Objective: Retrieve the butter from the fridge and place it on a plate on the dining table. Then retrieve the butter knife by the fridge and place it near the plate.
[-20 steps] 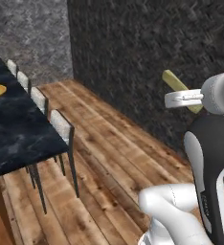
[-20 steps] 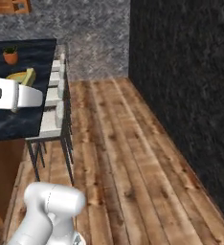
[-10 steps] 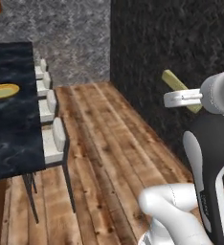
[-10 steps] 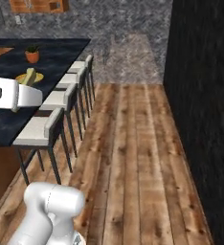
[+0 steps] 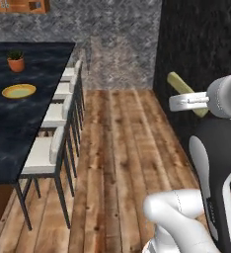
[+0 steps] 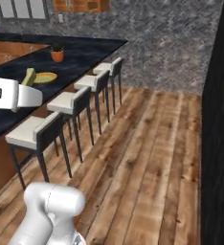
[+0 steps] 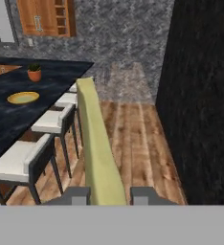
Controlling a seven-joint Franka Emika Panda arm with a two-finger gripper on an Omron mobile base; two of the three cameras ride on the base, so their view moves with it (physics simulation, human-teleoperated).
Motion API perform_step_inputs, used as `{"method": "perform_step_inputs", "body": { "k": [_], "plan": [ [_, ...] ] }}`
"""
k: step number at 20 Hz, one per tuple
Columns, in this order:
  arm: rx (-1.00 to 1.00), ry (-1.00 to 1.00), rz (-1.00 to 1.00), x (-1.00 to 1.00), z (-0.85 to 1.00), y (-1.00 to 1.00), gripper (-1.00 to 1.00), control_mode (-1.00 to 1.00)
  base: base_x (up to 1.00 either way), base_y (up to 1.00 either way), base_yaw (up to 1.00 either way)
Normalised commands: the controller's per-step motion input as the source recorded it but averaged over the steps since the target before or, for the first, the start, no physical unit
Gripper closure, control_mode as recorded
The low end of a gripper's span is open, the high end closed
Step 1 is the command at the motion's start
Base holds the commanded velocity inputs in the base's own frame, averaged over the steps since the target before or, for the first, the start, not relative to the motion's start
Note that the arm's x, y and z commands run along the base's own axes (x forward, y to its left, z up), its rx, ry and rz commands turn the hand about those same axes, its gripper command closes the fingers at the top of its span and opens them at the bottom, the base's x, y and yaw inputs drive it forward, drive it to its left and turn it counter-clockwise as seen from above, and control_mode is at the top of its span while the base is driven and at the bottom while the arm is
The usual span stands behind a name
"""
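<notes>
Butter (image 7: 98, 153) sits pinched in the claw (image 7: 108, 195), carried high; the base has swung round, so the worktop (image 5: 19, 133) and its yellow plate (image 5: 19, 91) now lie closer ahead, with delivery near

Glossy white rounded arm (image 5: 211, 163) with dark joint bands, grey fingers (image 7: 75, 195).

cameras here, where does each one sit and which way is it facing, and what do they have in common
Left base view: behind the arm on its left, looking forward and down over the wood floor at the dining table; arm and gripper rise at right, holding the butter.
Right base view: behind on the right, same floor and stools; white arm at lower left.
Hand view: on the hand, looking along the butter between the fingertips toward the table.
All three share the plate and potted plant.
</notes>
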Motion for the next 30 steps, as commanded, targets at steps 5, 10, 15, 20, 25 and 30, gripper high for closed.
{"method": "perform_step_inputs", "body": {
  "k": [5, 10, 15, 20, 25, 30],
  "plan": [
    [0.00, 0.00, 0.00, 0.00, 0.00, 0.00, 1.00, 1.00, 0.68, -0.77, 0.46],
    [0.00, 0.00, 0.00, 0.00, 0.00, 0.00, 1.00, 1.00, 0.82, -0.58, 0.46],
    [0.00, 0.00, 0.00, 0.00, 0.00, 0.00, 1.00, 1.00, 0.75, -0.57, 0.46],
    [0.00, 0.00, 0.00, 0.00, 0.00, 0.00, 1.00, 1.00, 0.52, -0.70, 0.50],
    [0.00, 0.00, 0.00, 0.00, 0.00, 0.00, 1.00, 1.00, 0.26, -0.84, 0.50],
    [0.00, 0.00, 0.00, 0.00, 0.00, 0.00, 1.00, 1.00, 0.22, -0.93, 0.56]
  ]
}}
